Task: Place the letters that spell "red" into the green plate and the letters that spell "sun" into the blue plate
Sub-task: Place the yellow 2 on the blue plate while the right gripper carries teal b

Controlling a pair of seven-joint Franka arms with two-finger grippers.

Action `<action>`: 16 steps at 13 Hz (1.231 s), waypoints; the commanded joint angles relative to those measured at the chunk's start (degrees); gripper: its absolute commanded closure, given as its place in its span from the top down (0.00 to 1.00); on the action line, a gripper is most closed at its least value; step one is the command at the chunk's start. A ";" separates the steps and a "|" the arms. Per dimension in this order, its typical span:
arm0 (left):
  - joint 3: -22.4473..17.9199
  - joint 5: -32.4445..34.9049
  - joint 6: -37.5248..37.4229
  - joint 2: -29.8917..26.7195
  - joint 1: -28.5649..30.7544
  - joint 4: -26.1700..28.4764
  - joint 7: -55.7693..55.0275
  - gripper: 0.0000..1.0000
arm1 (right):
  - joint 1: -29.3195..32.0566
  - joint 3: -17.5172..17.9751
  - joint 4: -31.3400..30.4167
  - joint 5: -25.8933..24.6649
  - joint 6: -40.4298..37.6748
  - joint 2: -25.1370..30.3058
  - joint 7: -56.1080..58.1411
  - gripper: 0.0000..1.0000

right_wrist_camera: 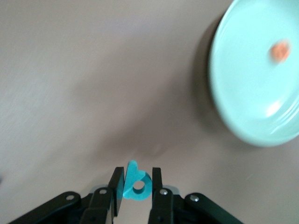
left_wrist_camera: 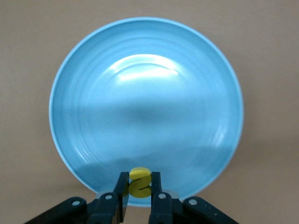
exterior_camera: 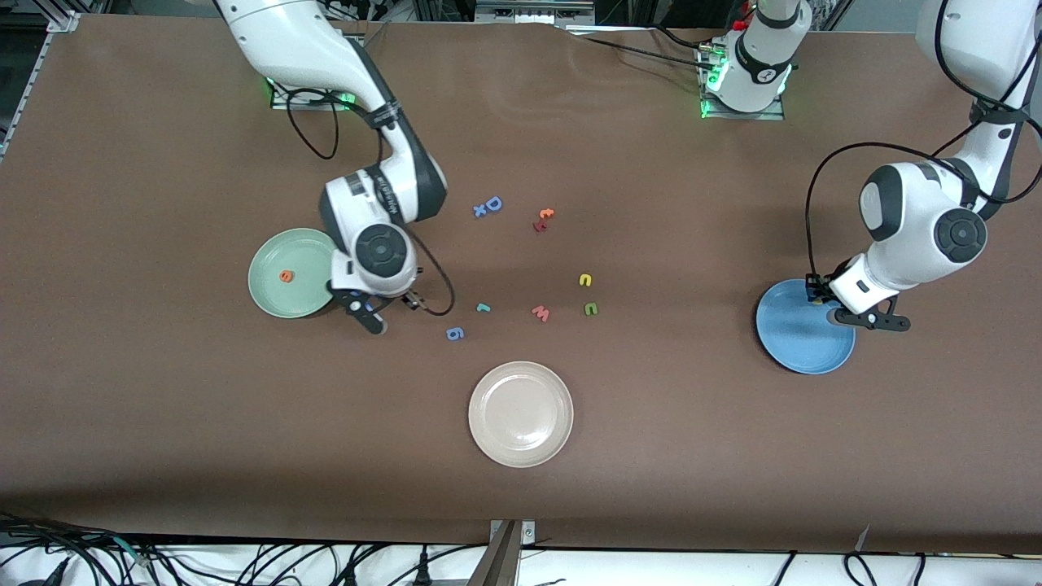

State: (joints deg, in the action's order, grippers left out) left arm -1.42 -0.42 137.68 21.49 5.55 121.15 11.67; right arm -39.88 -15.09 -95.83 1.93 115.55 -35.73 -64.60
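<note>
Front view: right gripper (exterior_camera: 368, 308) jaws clamping teal "d" (right_wrist_camera: 136, 182) beside green plate (exterior_camera: 281, 299); left gripper (exterior_camera: 820, 299) jaws clamping yellow "s" (left_wrist_camera: 139, 182) over blue plate (exterior_camera: 794, 342).

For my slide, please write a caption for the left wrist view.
Left gripper holds yellow foam "s" above round sky-blue plastic plate.

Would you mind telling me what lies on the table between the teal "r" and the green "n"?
In the front view, only the red "w" lies between the teal "r" and the green "n", nearer the "n".
</note>
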 commanded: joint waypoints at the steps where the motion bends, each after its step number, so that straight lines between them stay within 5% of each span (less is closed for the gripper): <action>1: 0.72 -1.51 1.27 4.60 1.04 -4.33 -2.17 0.05 | 0.06 -3.80 -4.44 0.70 -1.90 4.17 8.68 0.14; 7: 0.63 -1.07 2.07 7.16 2.53 -5.22 -1.91 0.08 | 0.24 -11.00 -14.54 1.06 -1.92 9.01 17.47 0.14; 9: 0.72 -1.07 2.07 7.16 2.53 -5.31 -1.91 0.43 | 0.59 -13.29 -22.87 1.06 4.56 11.54 21.78 0.14; 14: 2.55 -1.16 -0.03 4.54 0.96 -6.98 -1.91 0.45 | 1.47 -14.01 -31.17 2.11 9.35 14.11 23.12 0.14; 15: 4.04 -1.16 -1.70 3.13 -0.35 -6.98 -1.82 0.46 | 2.16 -14.01 -31.43 3.07 9.43 13.85 23.12 0.17; 16: 4.66 -1.16 -2.67 1.64 -2.98 -6.98 -1.74 0.49 | 2.26 -13.92 -31.35 6.56 9.26 13.50 23.12 0.30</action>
State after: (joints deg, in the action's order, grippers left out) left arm 2.15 -0.83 138.04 26.86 6.42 113.81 9.53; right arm -38.21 -29.06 -125.25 4.73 123.96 -23.95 -42.44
